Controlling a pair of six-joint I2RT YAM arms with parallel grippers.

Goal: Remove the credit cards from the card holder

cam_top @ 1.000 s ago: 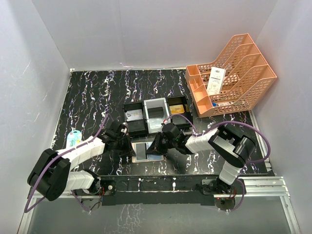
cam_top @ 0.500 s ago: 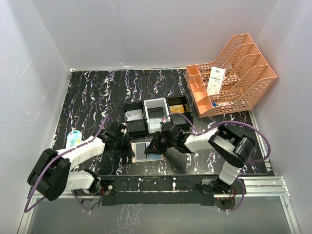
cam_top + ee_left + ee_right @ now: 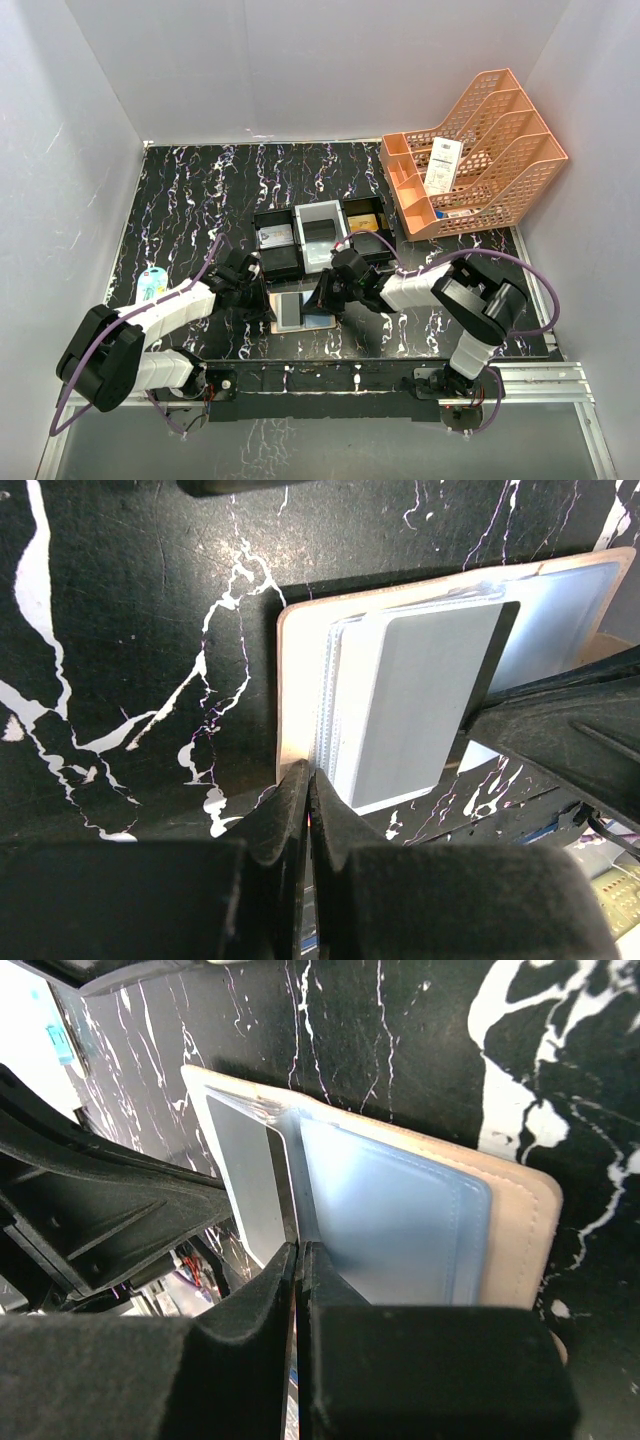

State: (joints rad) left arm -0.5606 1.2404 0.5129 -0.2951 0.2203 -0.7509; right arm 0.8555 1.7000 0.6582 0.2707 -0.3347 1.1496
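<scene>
A: Where's the card holder (image 3: 515,1245)?
B: Open on the table (image 3: 400,1040), straight ahead of your right hand (image 3: 297,1252) — fingers pressed together at the edge of the grey credit card (image 3: 250,1195). Your left hand (image 3: 308,780), also closed, sits at the holder's left rim.

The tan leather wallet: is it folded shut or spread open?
Spread open: the tan leather wallet lies flat, pale blue card slots facing up, a silvery grey card showing.

left arm (image 3: 175,305), right arm (image 3: 410,290): white link shells, black joint housings, purple cables (image 3: 522,272) looped outside. left gripper (image 3: 306,772), right gripper (image 3: 297,1248): matte black, wedge-tipped fingers.
</scene>
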